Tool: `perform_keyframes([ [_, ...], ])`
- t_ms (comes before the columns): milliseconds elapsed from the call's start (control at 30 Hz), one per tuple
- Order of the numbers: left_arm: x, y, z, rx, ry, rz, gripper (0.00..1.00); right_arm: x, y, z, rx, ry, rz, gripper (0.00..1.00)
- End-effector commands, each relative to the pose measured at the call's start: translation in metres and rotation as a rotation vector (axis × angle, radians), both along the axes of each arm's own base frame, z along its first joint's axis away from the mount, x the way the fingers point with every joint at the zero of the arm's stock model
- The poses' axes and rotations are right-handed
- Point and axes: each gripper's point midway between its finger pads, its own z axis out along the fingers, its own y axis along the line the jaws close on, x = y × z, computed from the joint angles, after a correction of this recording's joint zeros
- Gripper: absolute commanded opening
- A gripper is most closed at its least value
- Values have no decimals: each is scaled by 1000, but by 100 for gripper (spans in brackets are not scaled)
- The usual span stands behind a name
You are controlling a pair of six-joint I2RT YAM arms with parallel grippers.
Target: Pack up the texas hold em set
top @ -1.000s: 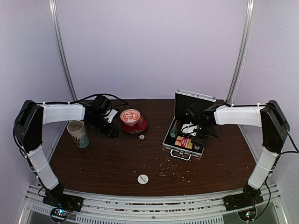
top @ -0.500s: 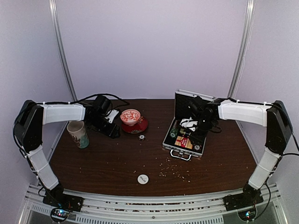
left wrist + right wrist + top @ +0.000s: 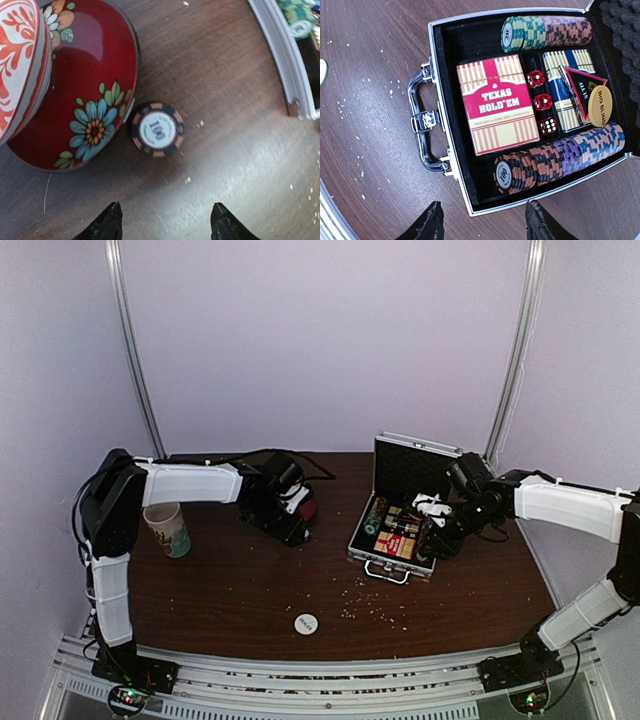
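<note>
1. Left pincer (image 3: 167, 227): wide, empty; black-and-salmon round poker chip (image 3: 157, 129) at its 12 o'clock, just beside red floral saucer (image 3: 95, 100).
2. Right pincer (image 3: 485, 225): wide, empty, above open silver aluminium briefcase (image 3: 432, 70); red-yellow card box (image 3: 495, 107), red dice (image 3: 536, 78) packed inside.
3. Mostly packed, I judge; left: that chip, white round disc (image 3: 306, 622) at 6 o'clock on brown desk (image 3: 220, 580), closing lid.
</note>
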Motion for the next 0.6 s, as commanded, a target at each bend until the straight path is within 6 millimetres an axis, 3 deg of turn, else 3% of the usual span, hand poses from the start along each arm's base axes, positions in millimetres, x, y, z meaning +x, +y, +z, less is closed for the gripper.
perform_keyframes([
  [0,19,-3,-2,10,-10,100,63,7,9,17,130,-78,6,57],
  [567,41,-19,-30,44,-5,131,61,6,6,6,162,-89,12,58],
])
